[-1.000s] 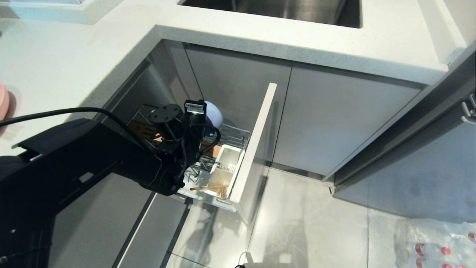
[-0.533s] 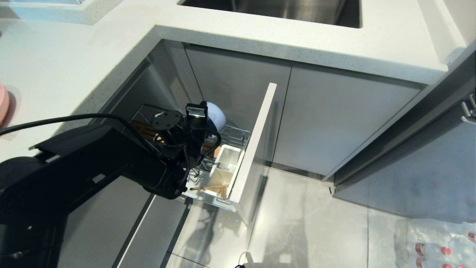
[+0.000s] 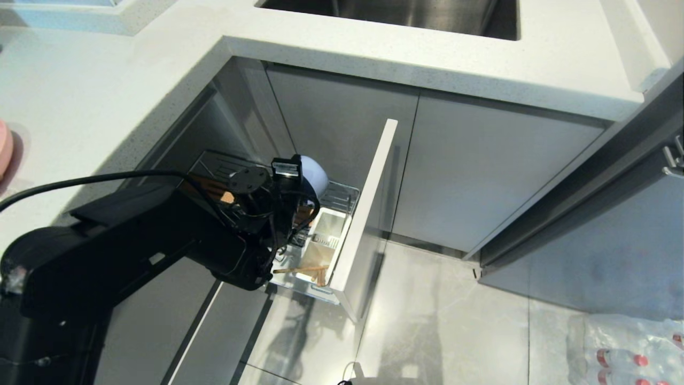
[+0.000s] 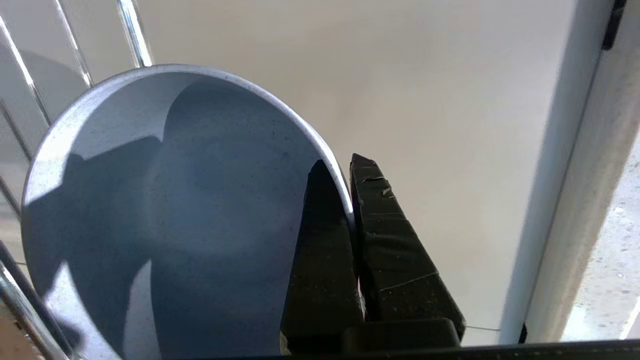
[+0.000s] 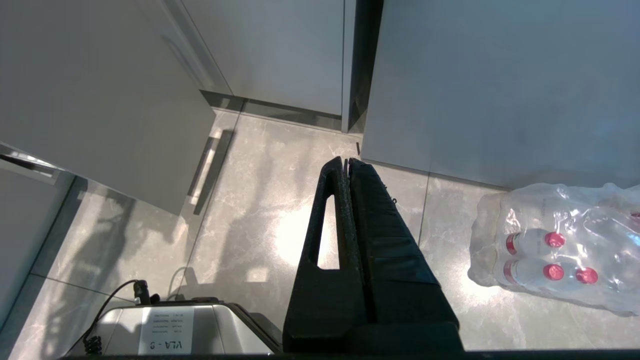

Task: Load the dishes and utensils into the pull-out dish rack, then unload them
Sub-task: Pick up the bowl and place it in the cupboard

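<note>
The left gripper [image 4: 350,200] is pinching the rim of the matte blue-grey round bowl [image 4: 165,210], one finger inside and one outside, jaws nearly closed on the thin wall. The bowl is hanging on edge just beyond the fingertips, over the chrome wire basket [image 3: 342,195] of the pull-out dish rack [image 3: 368,214]. The right gripper [image 5: 347,167] is hanging empty and closed over the floor, well apart, so the left arm is the nearer one.

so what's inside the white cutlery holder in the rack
The white cutlery holder has the wooden chopsticks in its near end, sticking out over the side. The left arm covers the rest.
</note>
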Robot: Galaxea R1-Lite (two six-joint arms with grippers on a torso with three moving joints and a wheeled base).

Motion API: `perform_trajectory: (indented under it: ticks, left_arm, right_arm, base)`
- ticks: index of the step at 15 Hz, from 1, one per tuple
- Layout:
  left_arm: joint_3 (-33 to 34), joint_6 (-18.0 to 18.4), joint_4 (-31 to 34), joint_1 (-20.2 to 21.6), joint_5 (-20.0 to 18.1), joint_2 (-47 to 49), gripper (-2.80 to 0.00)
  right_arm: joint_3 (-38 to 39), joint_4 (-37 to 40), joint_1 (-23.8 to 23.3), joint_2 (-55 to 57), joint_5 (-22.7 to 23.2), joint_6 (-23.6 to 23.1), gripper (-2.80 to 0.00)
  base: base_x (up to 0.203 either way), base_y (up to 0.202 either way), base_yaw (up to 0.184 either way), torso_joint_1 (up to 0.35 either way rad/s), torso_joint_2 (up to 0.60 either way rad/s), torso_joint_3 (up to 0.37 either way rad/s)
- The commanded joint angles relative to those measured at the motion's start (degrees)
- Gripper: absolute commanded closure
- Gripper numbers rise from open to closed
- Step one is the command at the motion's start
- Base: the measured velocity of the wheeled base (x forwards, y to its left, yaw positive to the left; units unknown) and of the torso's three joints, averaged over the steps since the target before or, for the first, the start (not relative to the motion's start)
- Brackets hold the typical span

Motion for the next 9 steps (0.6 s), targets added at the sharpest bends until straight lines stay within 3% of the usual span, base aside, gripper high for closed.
perform_trajectory:
  ticks: [1, 9]
  left_arm:
    - [0.00, -0.40, -0.42, -0.01, 0.07, 0.45, 0.00]
    - [-0.16, -1.28, -0.33, 0.87, -0.37, 2.21, 0.00]
  right_arm:
    - [0.00, -0.02, 0.01, 0.03, -0.01, 0.03, 0.00]
    - [0.00, -0.02, 0.02, 0.00, -0.01, 0.04, 0.00]
  base:
    - [0.000, 0.000, 0.000, 0.000, 0.00, 0.000]
    - [0.000, 0.000, 0.000, 0.000, 0.00, 0.000]
